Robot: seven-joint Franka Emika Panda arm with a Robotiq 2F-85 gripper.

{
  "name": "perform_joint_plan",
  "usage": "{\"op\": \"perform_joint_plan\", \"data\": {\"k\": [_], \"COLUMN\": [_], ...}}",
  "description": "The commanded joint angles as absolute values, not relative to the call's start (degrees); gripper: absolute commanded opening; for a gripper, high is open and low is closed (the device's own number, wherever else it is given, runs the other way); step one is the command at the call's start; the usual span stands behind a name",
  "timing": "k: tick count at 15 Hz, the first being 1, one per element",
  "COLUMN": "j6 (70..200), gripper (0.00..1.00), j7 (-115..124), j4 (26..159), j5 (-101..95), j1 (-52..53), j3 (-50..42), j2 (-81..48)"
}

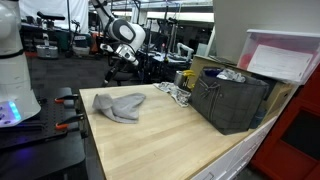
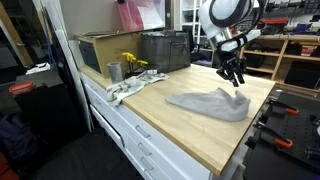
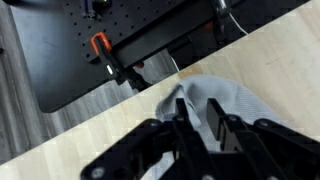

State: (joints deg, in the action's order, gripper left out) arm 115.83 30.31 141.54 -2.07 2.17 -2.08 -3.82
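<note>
A crumpled grey cloth lies on the light wooden tabletop; it also shows in the other exterior view and in the wrist view. My gripper hangs just above the cloth's end nearest the table edge, fingers pointing down. It shows small at the back in an exterior view. In the wrist view the two black fingers stand apart with cloth showing through the gap. The gripper is open and holds nothing.
A dark grey crate stands on the table beside a cardboard box. A metal cup, a yellow item and a white rag lie near it. Orange-handled clamps grip the edge of the black perforated board next to the table.
</note>
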Motion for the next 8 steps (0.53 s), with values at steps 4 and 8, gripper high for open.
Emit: {"op": "perform_joint_plan", "data": {"k": [4,8], "j6": [113.93,118.22], "gripper": [0.83,1.00], "j7": [11.67,10.04], "j4": [141.85,139.94], "j5": [0.92,0.31], "j1": [1.96,0.69], "j3": [0.73,-0.46], "j2": [-0.33,-2.99]}}
